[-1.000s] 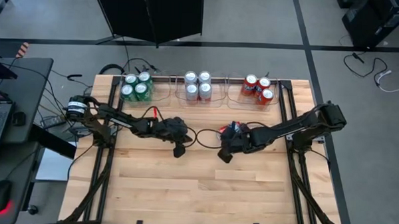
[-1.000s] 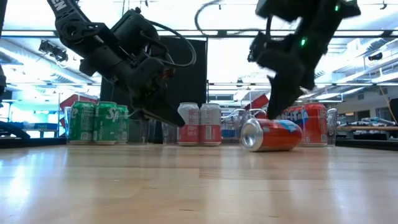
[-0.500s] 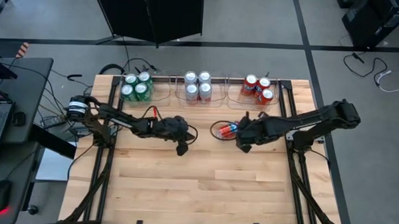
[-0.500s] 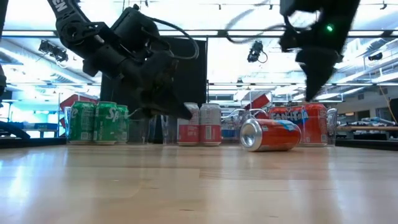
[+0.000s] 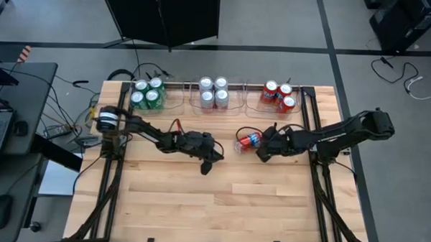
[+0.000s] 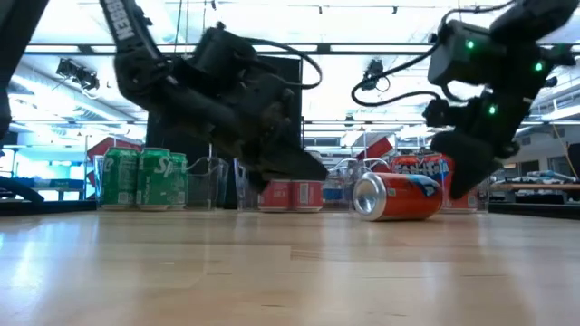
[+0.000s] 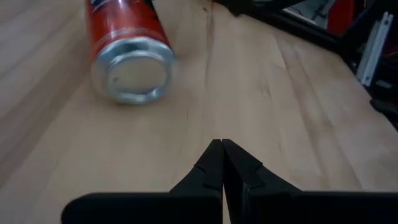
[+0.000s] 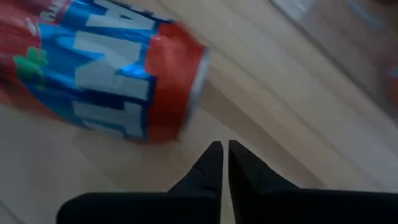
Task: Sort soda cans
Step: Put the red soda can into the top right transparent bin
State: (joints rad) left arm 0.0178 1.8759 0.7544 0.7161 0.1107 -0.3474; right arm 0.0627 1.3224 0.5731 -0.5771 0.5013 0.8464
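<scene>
Item: red soda can [image 5: 248, 141], lying on its side on the wooden table [image 5: 220, 207], silver end [image 7: 132, 70] turned toward the left arm, not in any tray. Right gripper [image 5: 260, 155]: fingers pressed together, holding nothing, tips low and just beside the can's body, apparently not touching it. Left gripper [image 5: 207, 167]: closed likewise, empty, hanging above bare wood with the can ahead of its tips and clearly apart. Beyond both grippers, along the table's far edge: green cans [image 5: 146, 93], four, standing in a clear tray; silver-white cans [image 5: 213, 93], four, standing in the middle tray [image 5: 230, 103]; red cans [image 5: 279, 96], three, standing in the end tray, one place seemingly left for the fallen one. Status, as a judgement: eleven sorted, one outstanding. Hazards: a cylinder on its side, free to roll at a nudge from closed fingertips, possibly away toward the table edge or out of reach; closed jaws unable to grip until opened wide; a grasp across the curved wall liable to slip or dent thin metal; a tilted placement likely to knock the three upright red cans.
</scene>
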